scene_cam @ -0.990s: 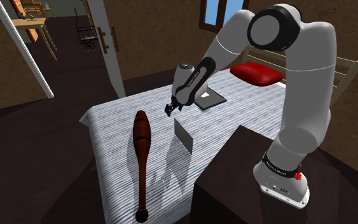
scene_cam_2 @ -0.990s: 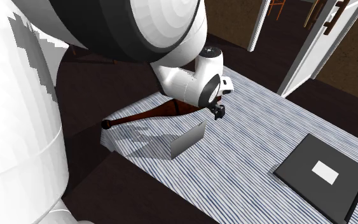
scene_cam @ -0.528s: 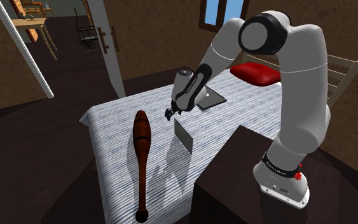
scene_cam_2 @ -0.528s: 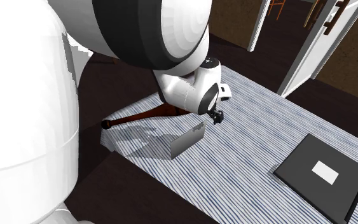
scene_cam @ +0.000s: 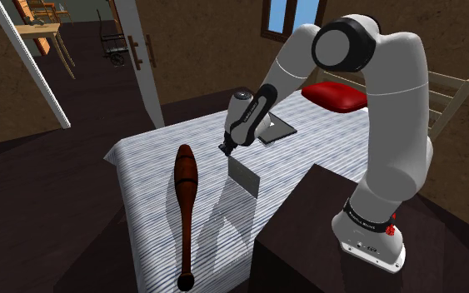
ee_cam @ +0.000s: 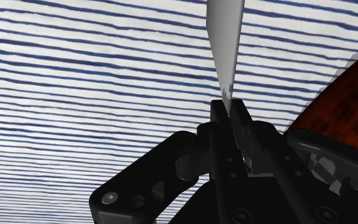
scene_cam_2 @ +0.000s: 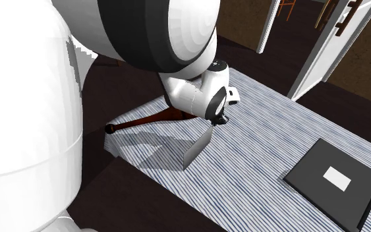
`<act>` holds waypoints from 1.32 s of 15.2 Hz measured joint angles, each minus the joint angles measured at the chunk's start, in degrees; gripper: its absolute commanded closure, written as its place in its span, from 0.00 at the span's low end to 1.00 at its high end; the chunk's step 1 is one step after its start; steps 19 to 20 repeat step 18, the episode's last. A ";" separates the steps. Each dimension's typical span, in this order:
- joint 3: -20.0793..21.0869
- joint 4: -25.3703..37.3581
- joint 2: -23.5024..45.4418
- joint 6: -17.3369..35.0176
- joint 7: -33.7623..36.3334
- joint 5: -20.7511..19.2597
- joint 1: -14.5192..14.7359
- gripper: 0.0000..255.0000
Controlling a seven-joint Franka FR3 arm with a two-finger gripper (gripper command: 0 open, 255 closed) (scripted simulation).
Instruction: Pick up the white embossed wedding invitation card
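**Hand pinched on the card's top corner, mid-bed between club and stand**

At the shoulder view's left, a wooden juggling club point(scene_cam: 186, 200) lies lengthwise on the striped bed point(scene_cam: 149, 158). It runs roughly parallel to the bed's left edge, with a strip of bare cover between it and that edge. Its thin knobbed end comes close to the picture's lower edge.

Just beside the club's fat end, toward the stand, the hand point(scene_cam: 227, 151) points down with its black fingers closed on the upper corner of the grey card point(scene_cam: 242, 176). The card slants down from the grip and casts a shadow on the cover beneath it. I cannot tell whether its lower edge touches the cover. In the wrist view the card point(ee_cam: 225, 44) shows edge-on as a thin blade rising from the shut fingertips of the hand point(ee_cam: 229, 108), with striped cover point(ee_cam: 75, 76) to one side and the club's brown wood point(ee_cam: 336, 95) to the other.

A narrow band of cover separates the card from the dark box stand point(scene_cam: 299, 241) at the bed's side edge.

Farther along the bed, well apart from the card, a dark flat board point(scene_cam: 276, 129) lies with open cover all round it. A red pillow point(scene_cam: 336, 96) sits at the head end.

In the second exterior view the hand point(scene_cam_2: 220, 122) holds the card point(scene_cam_2: 198, 148) near the bed's edge, and the board point(scene_cam_2: 335, 178) lies far to the right.
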 measured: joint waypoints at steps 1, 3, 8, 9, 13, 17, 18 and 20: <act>0.00 0.00 0.00 0.00 0.00 0.00 0.00 1.00; 0.06 -0.04 -0.34 -0.33 -0.05 0.04 -0.06 1.00; 0.61 -0.72 -3.70 -3.02 -0.43 0.46 -0.53 1.00; 0.75 -0.56 -4.24 -3.71 -0.62 0.59 -0.69 1.00; 1.17 -0.64 -7.10 -6.49 -0.85 1.02 -0.91 1.00; 1.54 -0.95 -9.76 -8.83 -1.24 1.49 -1.20 1.00; 1.60 -0.96 -10.20 -9.26 -1.35 1.59 -1.27 1.00; 1.60 -0.96 -10.20 -9.26 -1.35 1.59 -1.27 1.00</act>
